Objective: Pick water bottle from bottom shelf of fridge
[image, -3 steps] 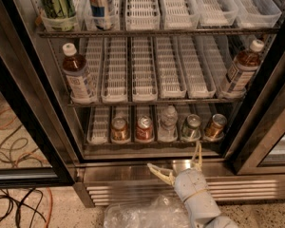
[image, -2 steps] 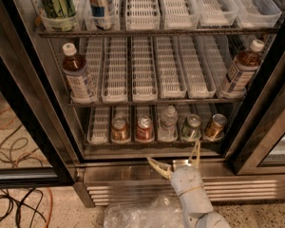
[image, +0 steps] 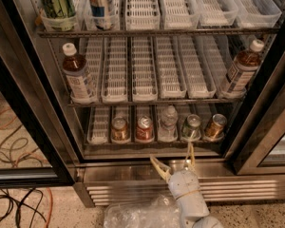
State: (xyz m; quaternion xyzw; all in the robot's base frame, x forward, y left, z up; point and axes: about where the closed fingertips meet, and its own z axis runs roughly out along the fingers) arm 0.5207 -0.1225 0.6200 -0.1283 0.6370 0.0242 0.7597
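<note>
The water bottle (image: 168, 121) is a small clear ribbed bottle with a pale cap. It stands upright in a lane of the bottom shelf (image: 99, 127) of the open fridge (image: 33, 103), between a red can (image: 144, 128) and a silver-green can (image: 191, 127). My gripper (image: 175, 158) is open, its pale fingers (image: 159, 166) spread and pointing up. It hangs in front of the fridge's base, just below the shelf and slightly right of the bottle, not touching it.
Two more cans, a bronze can (image: 119, 128) and a gold can (image: 214, 126), stand on the bottom shelf. Brown-liquid bottles (image: 78, 80) (image: 241, 69) stand at both ends of the middle rack. The steel base grille (image: 247, 189) is below. Crumpled clear plastic (image: 137, 215) and cables (image: 14, 208) lie on the floor.
My gripper has lowered a little and shifted left, closer to the front of the bottom shelf. The bottle and cans have not moved.
</note>
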